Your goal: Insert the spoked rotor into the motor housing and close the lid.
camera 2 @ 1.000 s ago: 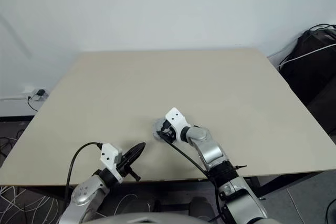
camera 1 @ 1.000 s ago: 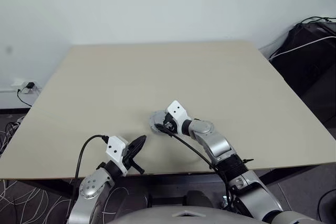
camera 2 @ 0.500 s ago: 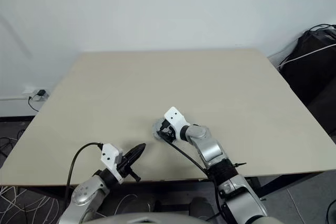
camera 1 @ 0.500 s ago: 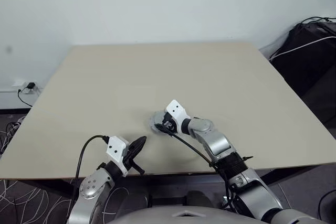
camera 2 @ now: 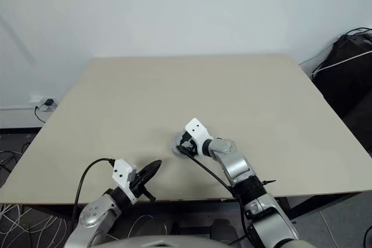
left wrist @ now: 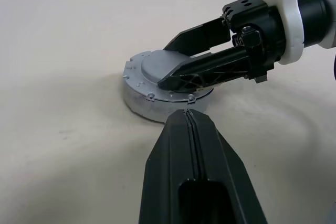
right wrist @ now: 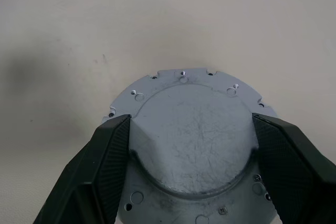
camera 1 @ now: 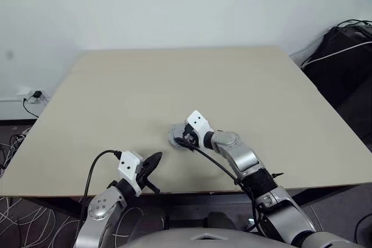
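Nearest to us, our left gripper (camera 1: 152, 162) hangs over the near edge of the bench (camera 1: 174, 79). Its jaws are pressed tight together and hold nothing.

A bit farther in, our right gripper (right wrist: 186, 153) reaches down to the lid (right wrist: 193, 124). Its jaws are wide apart, one on each side of the raised round middle of the lid, right up against it. We think they are squeezing it, but we cannot be sure. The plain grey face of the lid looks up. The lid seems to sit on top of a round grey body, which we take for the motor housing (left wrist: 137, 100). The spoked rotor would be inside, so we cannot tell if it is in right.

What could go wrong? The lid may sit a little crooked, and a push from one side would jam it. The jaws could also slip off the smooth round middle. When they let go, they might drag the lid off again.

The left wrist view shows the stack from the side, with its thick wall. The right wrist view shows the lid from above, with its small holes (right wrist: 182, 73) round the rim. The head views show how much bare bench lies beyond.
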You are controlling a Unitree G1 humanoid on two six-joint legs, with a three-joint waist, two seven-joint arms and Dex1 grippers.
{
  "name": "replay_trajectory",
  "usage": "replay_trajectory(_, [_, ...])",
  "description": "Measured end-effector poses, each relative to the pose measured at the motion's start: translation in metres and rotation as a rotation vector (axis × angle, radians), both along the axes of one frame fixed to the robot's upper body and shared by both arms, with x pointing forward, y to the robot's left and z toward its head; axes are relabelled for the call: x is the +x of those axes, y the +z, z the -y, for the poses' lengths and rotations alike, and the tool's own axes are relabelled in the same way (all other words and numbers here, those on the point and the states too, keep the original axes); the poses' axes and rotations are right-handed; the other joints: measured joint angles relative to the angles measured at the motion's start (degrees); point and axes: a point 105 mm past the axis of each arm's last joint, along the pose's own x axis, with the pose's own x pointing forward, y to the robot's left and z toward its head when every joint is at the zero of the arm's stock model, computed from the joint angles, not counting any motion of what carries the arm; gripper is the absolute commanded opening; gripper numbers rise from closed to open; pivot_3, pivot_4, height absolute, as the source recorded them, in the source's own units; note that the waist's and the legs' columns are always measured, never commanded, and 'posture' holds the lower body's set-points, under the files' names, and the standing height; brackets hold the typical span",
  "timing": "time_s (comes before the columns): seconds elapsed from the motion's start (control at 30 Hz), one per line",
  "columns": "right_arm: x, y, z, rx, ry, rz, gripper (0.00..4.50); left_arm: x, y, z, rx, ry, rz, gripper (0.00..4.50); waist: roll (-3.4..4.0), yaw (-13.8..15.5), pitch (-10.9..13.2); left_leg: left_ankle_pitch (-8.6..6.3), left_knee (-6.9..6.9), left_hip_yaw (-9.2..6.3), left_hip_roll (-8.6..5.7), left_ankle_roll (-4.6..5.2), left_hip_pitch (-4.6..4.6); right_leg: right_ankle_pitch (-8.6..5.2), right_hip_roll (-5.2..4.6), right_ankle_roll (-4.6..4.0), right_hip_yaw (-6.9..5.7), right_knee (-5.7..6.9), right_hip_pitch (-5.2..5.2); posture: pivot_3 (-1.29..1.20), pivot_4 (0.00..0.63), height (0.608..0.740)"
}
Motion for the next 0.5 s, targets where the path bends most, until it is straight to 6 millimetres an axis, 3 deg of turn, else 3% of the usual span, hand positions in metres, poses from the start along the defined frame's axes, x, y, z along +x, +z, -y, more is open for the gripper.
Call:
replay_trajectory(0.27, [-0.002,-0.002,0.002,-0.005,-0.015,0.007,3.23,0.039,0.006,-0.026,0.036,0.254,-0.017,0.00,-0.03,0.3,-0.1,0.00,0.09,-0.08,0.00,0.00,0.02,0.02,0.04,0.05,-0.08,0.02,0.08,0.00,0.000,0.740])
replay_trajectory(0.5, [-0.006,-0.003,0.001,-0.021,-0.019,0.027,3.23,0.073,0.016,-0.028,-0.023,0.259,-0.085,0.00,-0.14,0.5,-0.4,0.00,0.14,-0.10,-0.01,0.00,0.08,0.08,0.07,0.14,-0.11,0.01,0.17,0.00,0.000,0.740])
